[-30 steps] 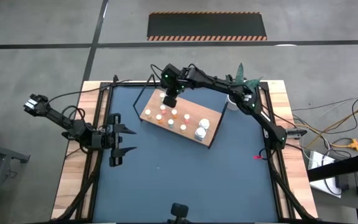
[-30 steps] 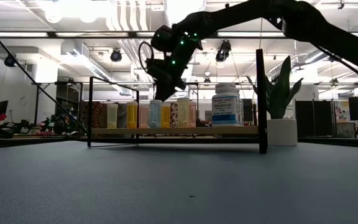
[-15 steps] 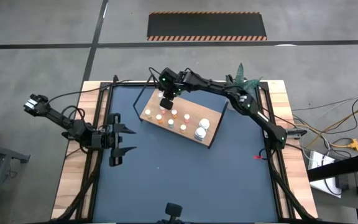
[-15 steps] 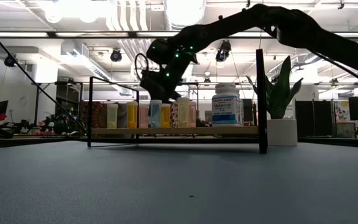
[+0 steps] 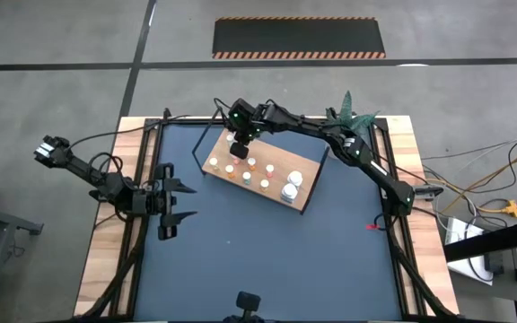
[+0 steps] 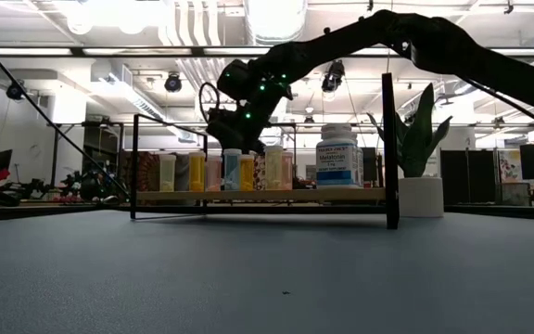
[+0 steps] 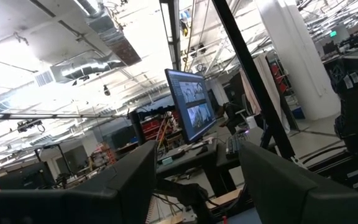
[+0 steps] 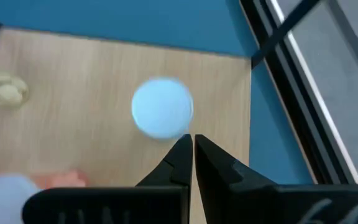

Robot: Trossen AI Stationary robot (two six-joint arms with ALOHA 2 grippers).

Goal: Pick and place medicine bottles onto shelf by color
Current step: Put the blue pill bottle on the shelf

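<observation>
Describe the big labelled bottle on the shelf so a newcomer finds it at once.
Find the black-framed wooden shelf mid-table. Follow its row of small medicine bottles toward the end by the potted plant. The large white bottle stands there, taller and far wider than the row, its printed label facing the low camera.

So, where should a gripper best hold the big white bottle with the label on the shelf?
Probably around the white cap of the big white bottle, coming straight down from above: it stands upright on the shelf, taller than its neighbours.

A potted plant [image 6: 417,158] stands beside a monitor [image 7: 190,104].
</observation>
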